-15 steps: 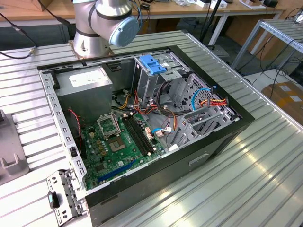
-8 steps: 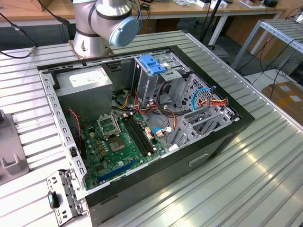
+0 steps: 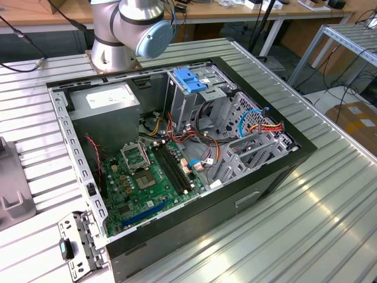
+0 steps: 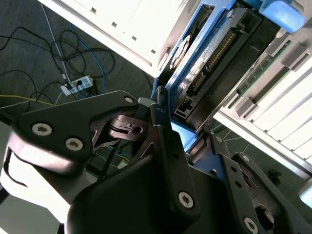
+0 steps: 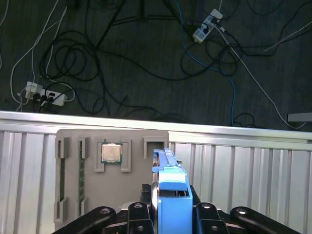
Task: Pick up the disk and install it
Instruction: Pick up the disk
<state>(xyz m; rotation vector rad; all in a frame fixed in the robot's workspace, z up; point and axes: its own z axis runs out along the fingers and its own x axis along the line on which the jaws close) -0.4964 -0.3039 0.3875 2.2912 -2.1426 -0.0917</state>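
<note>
Disk (image 4: pixel 207 51) stands on edge in our hand (image 5: pixel 170 195), which looks clamped on its light-blue carrier (image 5: pixel 173 178), over the grey parts tray (image 5: pixel 73 195); we judge a square, firm grip keeps it from tilting.

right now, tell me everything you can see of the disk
The disk stands on edge, end-on in the first wrist view: a light-blue plastic carrier framing a thin drive. In the second wrist view its grey metal side, a row of connector pins and the blue frame show. The end effector is shut on its flat faces, a black finger against each. It sits over a grey holder tray on the ribbed metal table; contact with the tray can't be judged.
</note>
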